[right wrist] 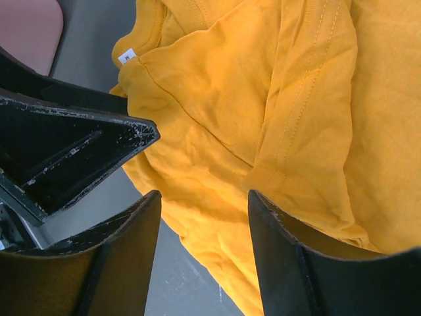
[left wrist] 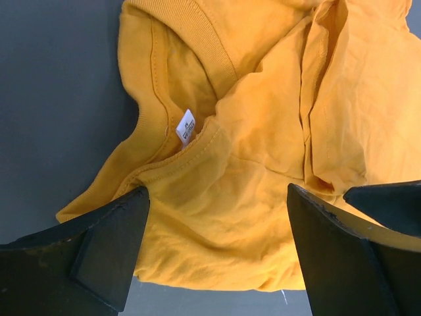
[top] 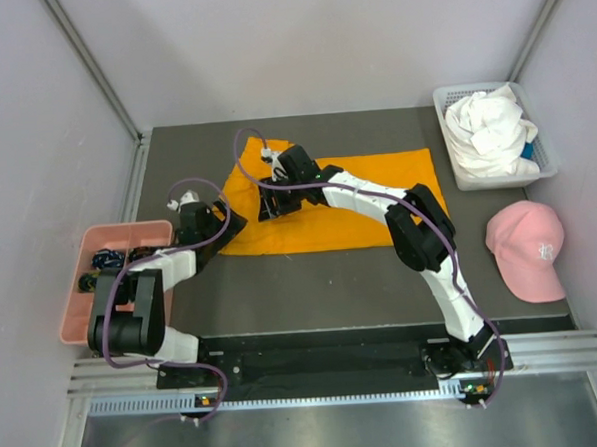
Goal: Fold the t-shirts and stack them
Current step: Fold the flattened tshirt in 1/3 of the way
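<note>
Orange t-shirt [top: 377, 189], L gripper [left wrist: 217, 197] & R gripper [right wrist: 204, 204] both fingers-apart over collar end, prob. no contact

Pale lilac walls [top: 319, 42] enclose a dark grey table [top: 312, 293] under even light.

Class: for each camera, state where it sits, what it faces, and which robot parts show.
Top external: above, behind the bases, looking down at table and orange t-shirt; both arms show.
Left wrist: looks down at the shirt's collar, framed by the left gripper.
Right wrist: looks down at shirt folds, framed by the right gripper.
Shared: both wrist views show the white neck label.
</note>
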You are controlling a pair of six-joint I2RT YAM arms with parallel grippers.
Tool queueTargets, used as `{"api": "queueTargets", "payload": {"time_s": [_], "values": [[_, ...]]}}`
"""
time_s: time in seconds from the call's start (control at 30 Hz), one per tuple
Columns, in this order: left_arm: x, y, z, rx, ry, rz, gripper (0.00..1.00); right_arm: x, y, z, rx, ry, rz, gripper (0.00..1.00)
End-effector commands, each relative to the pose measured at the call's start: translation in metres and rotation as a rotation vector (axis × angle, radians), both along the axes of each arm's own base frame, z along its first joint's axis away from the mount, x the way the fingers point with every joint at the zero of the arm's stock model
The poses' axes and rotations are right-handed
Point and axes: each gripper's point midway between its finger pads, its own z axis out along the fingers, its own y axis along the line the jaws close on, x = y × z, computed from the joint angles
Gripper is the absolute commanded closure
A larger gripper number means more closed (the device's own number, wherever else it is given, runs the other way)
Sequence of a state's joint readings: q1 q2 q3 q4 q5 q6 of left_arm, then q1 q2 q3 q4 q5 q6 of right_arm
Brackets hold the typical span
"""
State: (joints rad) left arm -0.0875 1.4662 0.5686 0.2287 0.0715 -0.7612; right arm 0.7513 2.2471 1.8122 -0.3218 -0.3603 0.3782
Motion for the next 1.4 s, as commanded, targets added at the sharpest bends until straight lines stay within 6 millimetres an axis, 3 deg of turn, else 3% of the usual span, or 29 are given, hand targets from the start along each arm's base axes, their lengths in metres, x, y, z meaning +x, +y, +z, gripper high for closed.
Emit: {"api": "queueTargets", "payload": {"time_s": [0.0, 0.17, 0.57, 1.0, 1.37], "values": [[-0.041, 0.014, -0.055, 0.064, 0.206, 0.031, 0.09, 0.011, 0.007, 0.015, 0.042, -0.039, -0.005, 0.44], [-0.043, 0.015, -0.053, 0.070, 0.210, 0.034, 0.09, 0.010, 0.007, 0.012, 0.046, -0.032, -0.007, 0.44], [-0.071, 0.017, -0.060, 0.062, 0.255, 0.050, 0.10, 0.008, 0.006, 0.003, 0.042, -0.020, -0.009, 0.44], [-0.073, 0.024, -0.060, 0.070, 0.275, 0.102, 0.06, -0.003, 0.003, -0.002, 0.057, 0.016, -0.006, 0.44], [-0.082, 0.028, -0.061, 0.040, 0.290, 0.184, 0.05, -0.018, -0.011, -0.005, 0.045, 0.032, -0.011, 0.44]]}}
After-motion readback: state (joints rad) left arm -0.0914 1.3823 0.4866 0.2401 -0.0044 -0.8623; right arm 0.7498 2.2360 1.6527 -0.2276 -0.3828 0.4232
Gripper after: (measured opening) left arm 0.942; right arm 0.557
